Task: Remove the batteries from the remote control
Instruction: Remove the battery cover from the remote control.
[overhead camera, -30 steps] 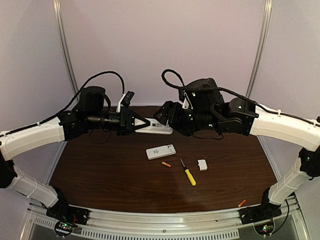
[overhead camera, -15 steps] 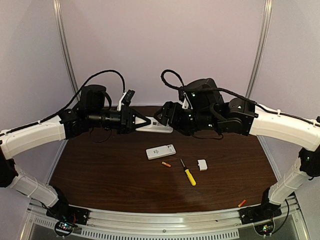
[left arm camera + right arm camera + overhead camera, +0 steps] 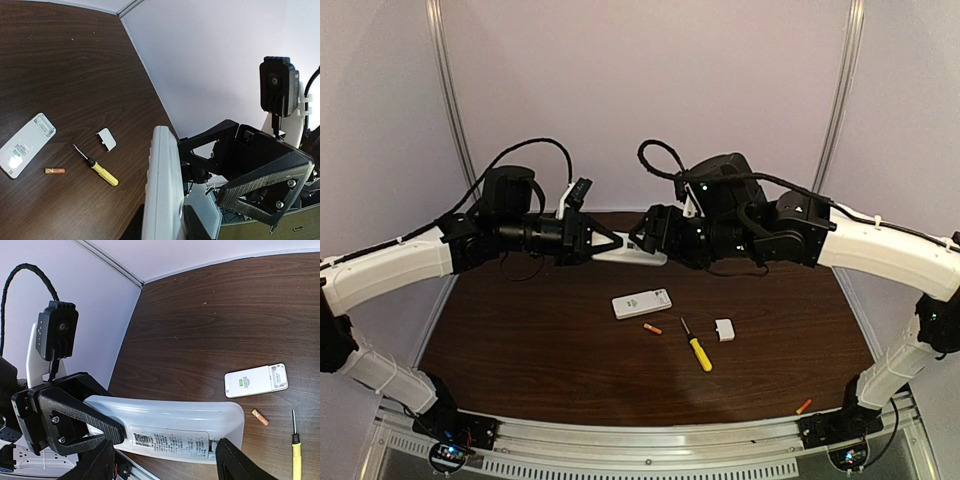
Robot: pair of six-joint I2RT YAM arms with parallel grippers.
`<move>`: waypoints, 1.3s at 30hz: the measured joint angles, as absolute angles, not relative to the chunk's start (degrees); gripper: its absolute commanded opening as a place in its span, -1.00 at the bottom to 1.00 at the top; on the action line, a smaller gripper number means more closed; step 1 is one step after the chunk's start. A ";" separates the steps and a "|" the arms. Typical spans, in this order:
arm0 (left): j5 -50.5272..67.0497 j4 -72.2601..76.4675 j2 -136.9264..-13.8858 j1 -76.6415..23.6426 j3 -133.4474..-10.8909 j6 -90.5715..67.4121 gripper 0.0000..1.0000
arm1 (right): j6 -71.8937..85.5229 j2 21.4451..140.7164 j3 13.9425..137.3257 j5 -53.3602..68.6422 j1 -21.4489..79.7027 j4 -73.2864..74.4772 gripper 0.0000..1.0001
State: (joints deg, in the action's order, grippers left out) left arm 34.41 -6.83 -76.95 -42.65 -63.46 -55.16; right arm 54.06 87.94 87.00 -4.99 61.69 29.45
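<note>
On and above table (image 3: 520, 345): two remotes (image 3: 641, 303) (image 3: 635, 257), two batteries (image 3: 651, 328) (image 3: 804, 406).

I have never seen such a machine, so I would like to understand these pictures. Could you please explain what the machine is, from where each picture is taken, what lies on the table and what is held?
These are two white and black robot arms, bolted at the near edge of a dark brown wooden table. The wide picture comes from a fixed camera above and behind them. The other two come from a small camera on each wrist. The left gripper is shut on a long white plastic remote control, held above the table. The right gripper stands at the remote's other end with its jaws apart. On the table lie a second, flat white remote, a small orange battery, a yellow-handled screwdriver and a small white rectangular cover. Another orange battery lies near the right arm's base.
</note>
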 measured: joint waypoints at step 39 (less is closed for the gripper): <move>37.43 -7.68 -77.28 -40.56 -63.44 -55.70 -1.00 | 56.18 83.50 73.60 3.81 59.66 10.35 0.42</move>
